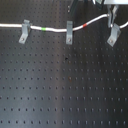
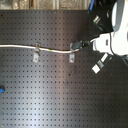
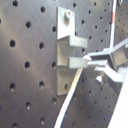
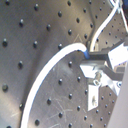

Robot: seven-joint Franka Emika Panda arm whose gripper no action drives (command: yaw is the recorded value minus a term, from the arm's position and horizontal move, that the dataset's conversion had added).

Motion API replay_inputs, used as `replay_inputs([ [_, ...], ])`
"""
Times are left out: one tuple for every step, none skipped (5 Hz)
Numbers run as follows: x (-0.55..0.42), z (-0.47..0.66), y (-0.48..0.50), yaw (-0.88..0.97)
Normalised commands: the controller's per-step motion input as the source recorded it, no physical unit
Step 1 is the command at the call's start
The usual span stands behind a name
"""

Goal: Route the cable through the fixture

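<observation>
First exterior view: cable [image 1: 50, 29] in two clips; jaws gripping cable near fixture [image 1: 114, 35].

A black perforated metal counter [image 1: 60, 95] fills both exterior views; a small blue object [image 2: 2, 90] sits at the second exterior view's left edge.

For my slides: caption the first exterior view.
White cable threaded through two clips, its middle held by the pincer just above the third fixture on the black pegboard.

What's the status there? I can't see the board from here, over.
Hand shut on the cable above the third fixture. Cable already sits in the first two clips, not yet in the third. Nothing in the way.
</observation>
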Motion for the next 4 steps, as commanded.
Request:
replay_inputs([
  [0.012,-0.35,-0.581,-0.01],
  [0.004,-0.21,-0.595,-0.05],
  [0.009,-0.18,-0.367,-0.03],
  [0.215,-0.18,0.118,0.17],
])
